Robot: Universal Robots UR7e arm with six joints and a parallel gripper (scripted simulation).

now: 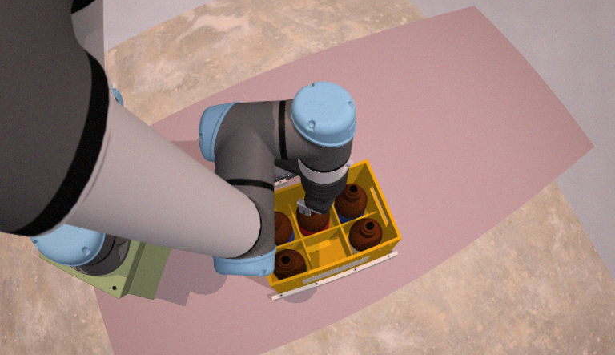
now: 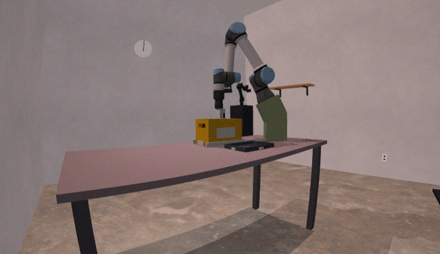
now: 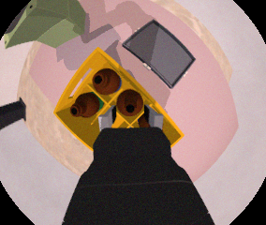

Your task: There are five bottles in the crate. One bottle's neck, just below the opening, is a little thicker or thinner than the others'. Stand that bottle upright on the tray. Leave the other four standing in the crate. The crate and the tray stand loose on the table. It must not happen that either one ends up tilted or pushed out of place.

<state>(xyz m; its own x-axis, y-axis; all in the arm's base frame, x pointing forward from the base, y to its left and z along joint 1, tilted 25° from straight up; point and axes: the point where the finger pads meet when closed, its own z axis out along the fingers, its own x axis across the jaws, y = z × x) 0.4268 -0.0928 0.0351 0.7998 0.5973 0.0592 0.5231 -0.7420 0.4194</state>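
Note:
A yellow crate [image 1: 335, 233] with six cells stands on the pink table and holds several brown bottles. My gripper [image 1: 312, 211] is open and hangs straight above the middle back bottle with the red base [image 1: 312, 221], its fingertips on either side of the neck and a little above the crate rim in the side view [image 2: 221, 112]. In the wrist view the fingers flank that bottle's opening [image 3: 129, 104]. Other bottles stand at the back right [image 1: 350, 199], front right [image 1: 365, 233], front left [image 1: 289, 263] and back left [image 1: 282, 227]. The dark tray [image 2: 248, 145] lies beside the crate.
The front middle crate cell [image 1: 328, 250] is empty. The arm's green base [image 2: 275, 118] and a black box [image 2: 242, 120] stand behind the crate. My forearm [image 1: 158, 187] hides the tray in the top view.

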